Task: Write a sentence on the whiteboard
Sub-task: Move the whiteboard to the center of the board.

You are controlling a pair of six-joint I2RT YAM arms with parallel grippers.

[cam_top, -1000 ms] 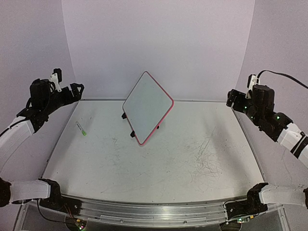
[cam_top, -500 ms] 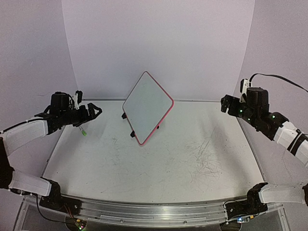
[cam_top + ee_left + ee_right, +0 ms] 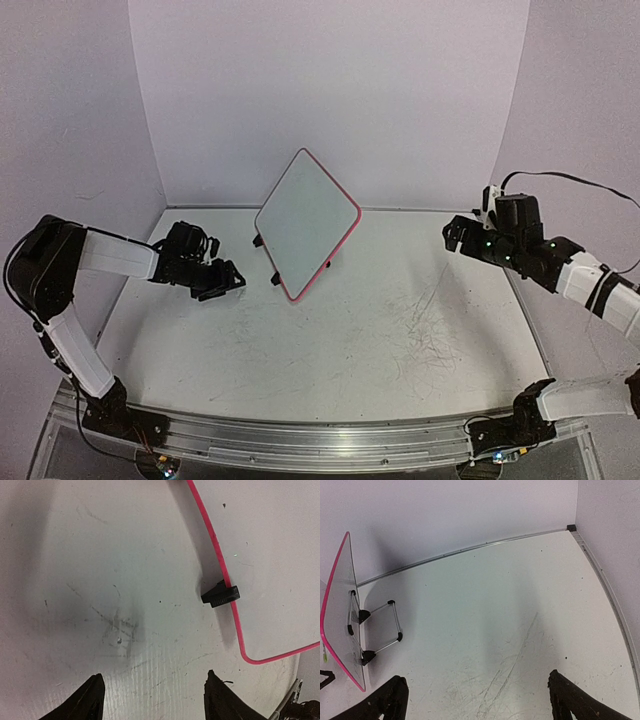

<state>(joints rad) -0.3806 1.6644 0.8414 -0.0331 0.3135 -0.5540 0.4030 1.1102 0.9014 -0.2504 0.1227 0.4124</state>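
The whiteboard [image 3: 306, 222] stands tilted on its wire stand at the back middle of the table, white with a red-pink rim. Its face looks blank and no green sentence shows. My left gripper [image 3: 226, 282] is open and empty, low over the table just left of the board. In the left wrist view [image 3: 152, 700] the board's rim [image 3: 222, 570] and a black clip foot [image 3: 220, 595] lie ahead to the right. My right gripper [image 3: 452, 232] is open and empty, above the table's right side. The right wrist view [image 3: 477, 700] shows the board [image 3: 340, 615] edge-on at far left.
The grey tabletop [image 3: 400, 330] carries old pen scribbles, thickest at the right front. The wire stand legs [image 3: 395, 622] reach out behind the board. White walls close the back and sides. A tiny green speck [image 3: 324, 656] shows past the board's edge.
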